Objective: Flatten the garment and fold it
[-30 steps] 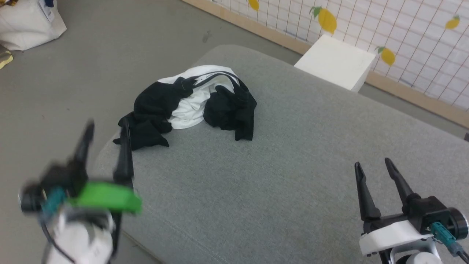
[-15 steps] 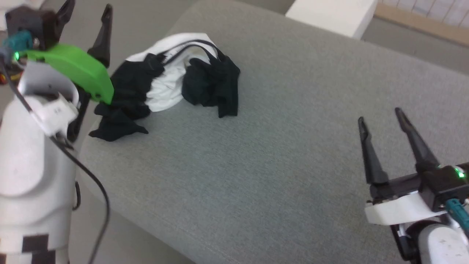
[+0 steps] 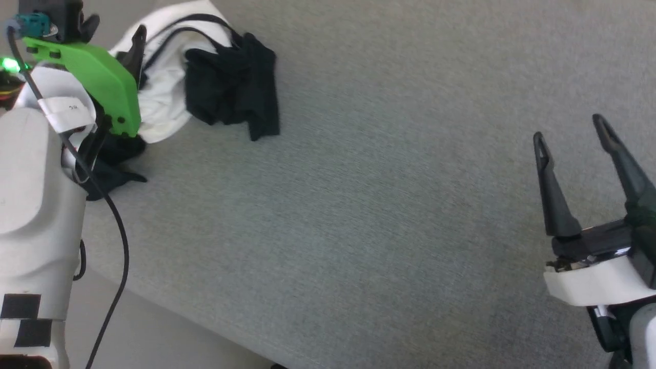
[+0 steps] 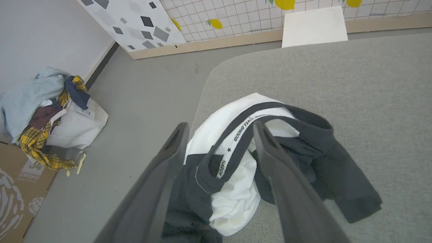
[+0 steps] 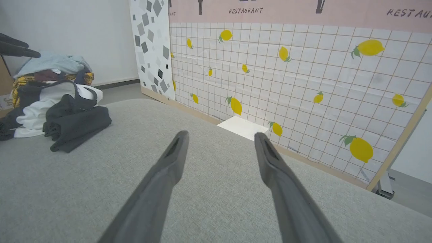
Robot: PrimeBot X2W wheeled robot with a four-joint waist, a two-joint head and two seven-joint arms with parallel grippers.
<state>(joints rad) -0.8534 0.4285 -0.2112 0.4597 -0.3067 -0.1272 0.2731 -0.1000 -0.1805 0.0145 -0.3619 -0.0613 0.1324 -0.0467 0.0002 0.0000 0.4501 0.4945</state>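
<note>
While crumpled, the garment [image 4: 236, 199] lies below the left gripper [image 4: 220, 125] (spread wide).

The garment [image 4: 243, 175], white-bodied with black sleeves and a lettered black collar band, lies crumpled near the grey cushion's [image 4: 354, 87] corner

Grey padded table [image 3: 384, 205], clothes pile [image 4: 30, 91], lemon-print wall [image 5: 303, 84]

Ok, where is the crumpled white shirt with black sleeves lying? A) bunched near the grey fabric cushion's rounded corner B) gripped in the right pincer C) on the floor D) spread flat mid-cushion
A: the left wrist view shows the white shirt with black sleeves bunched by the rounded corner of the grey fabric cushion.
</note>
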